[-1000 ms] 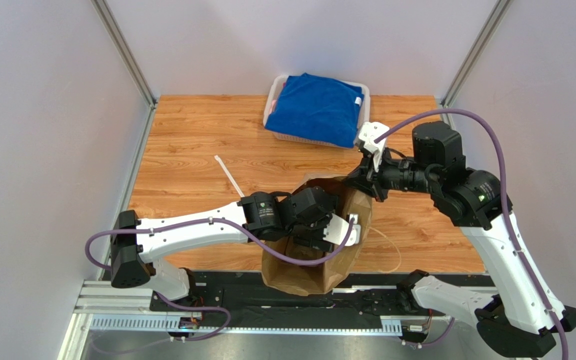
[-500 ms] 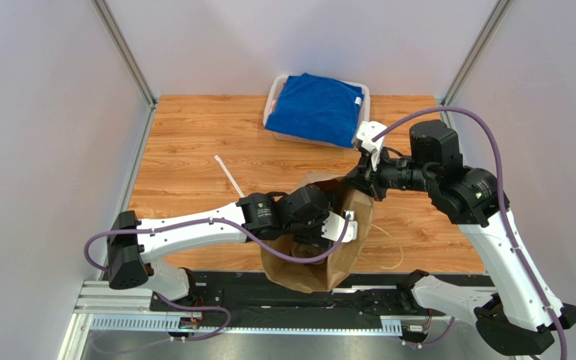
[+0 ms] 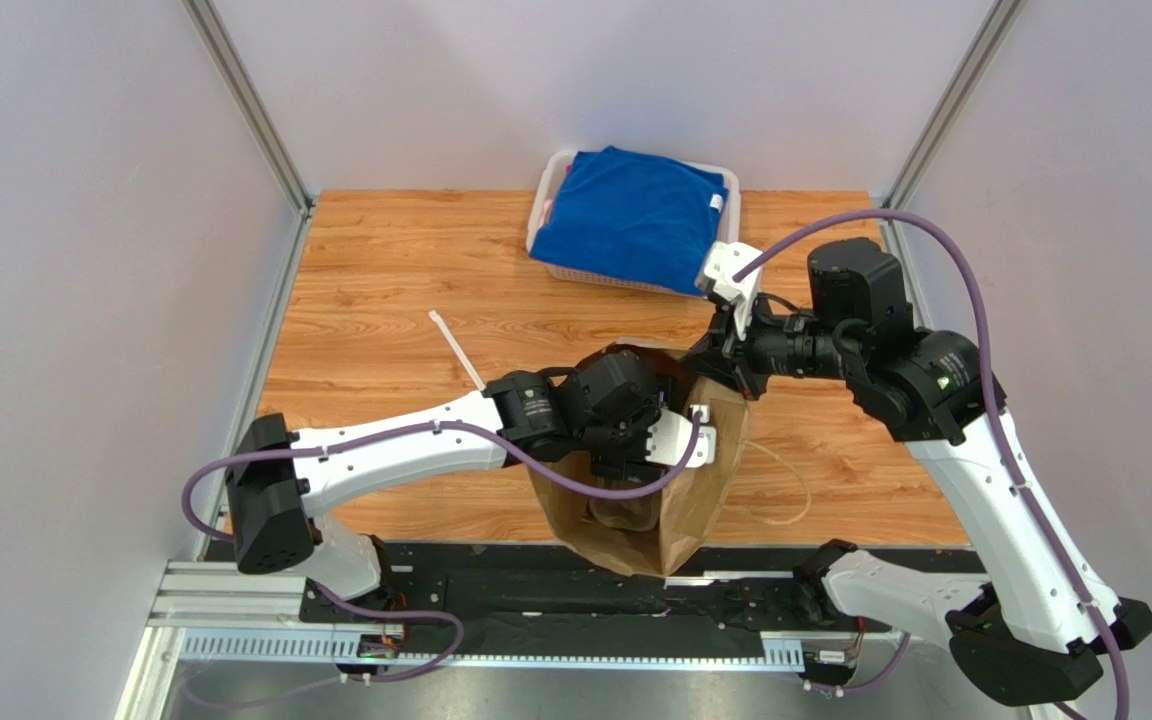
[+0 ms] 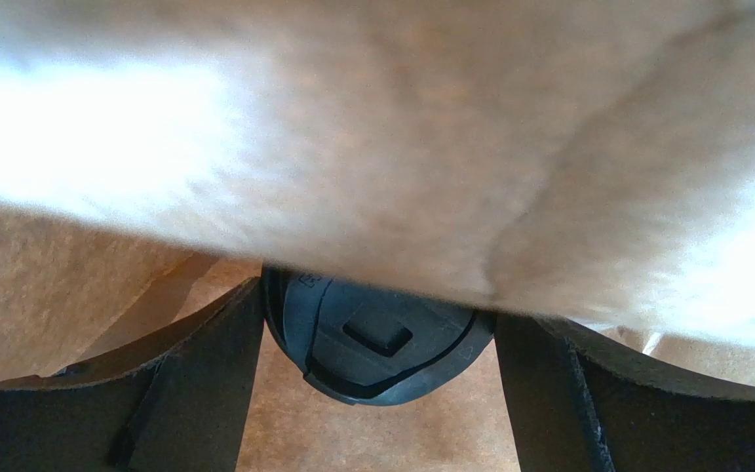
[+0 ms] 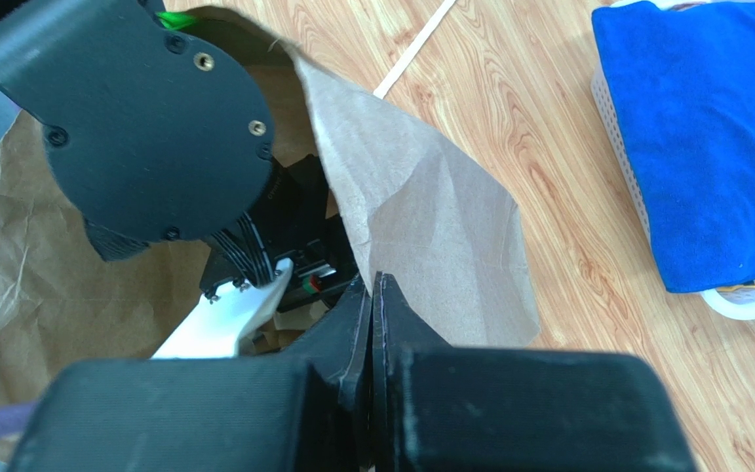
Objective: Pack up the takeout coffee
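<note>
The takeout coffee shows only as its round black lid, deep inside the brown paper bag. My left gripper reaches down into the bag, and the lid fills the gap between its two dark fingers, touching both. A blurred fold of the bag's paper hides the cup's body. From above, the left wrist covers the bag's mouth and the lid is hidden. My right gripper is shut on the bag's far rim, holding the mouth open.
A white basket holding a folded blue cloth stands at the back of the wooden table. A thin white stick lies left of the bag. A pale loop of cord lies right of it. The bag stands near the front edge.
My left wrist has moved away from the front edge, staying in the bag's mouth. The bag has shifted slightly. The right gripper has drifted slightly left with the rim.
</note>
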